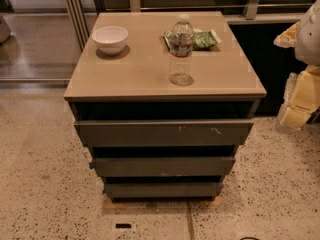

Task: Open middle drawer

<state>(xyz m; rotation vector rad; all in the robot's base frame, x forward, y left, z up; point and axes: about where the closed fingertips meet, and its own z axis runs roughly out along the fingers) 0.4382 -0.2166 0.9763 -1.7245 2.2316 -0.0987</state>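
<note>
Hand (298,101) parked at the right edge, touching nothing; fingers spread wide.

Camera view: drawers, 3, stacked left of the hand. The middle drawer (164,166) sits below and left of it, apparently not yet pulled, between the scratched top drawer (164,132) and the lowest drawer (163,189). Its front has no handle, so the dark gap above it is probably the grip point. On the counter (145,76), up and left of the hand: bowl (110,38), 1; upright water bottle (181,51), 1; green snack bag (205,39), 1.

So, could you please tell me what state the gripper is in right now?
Gripper: at the right edge of the view, apart from the plain grey-brown middle drawer; fully open.
</note>
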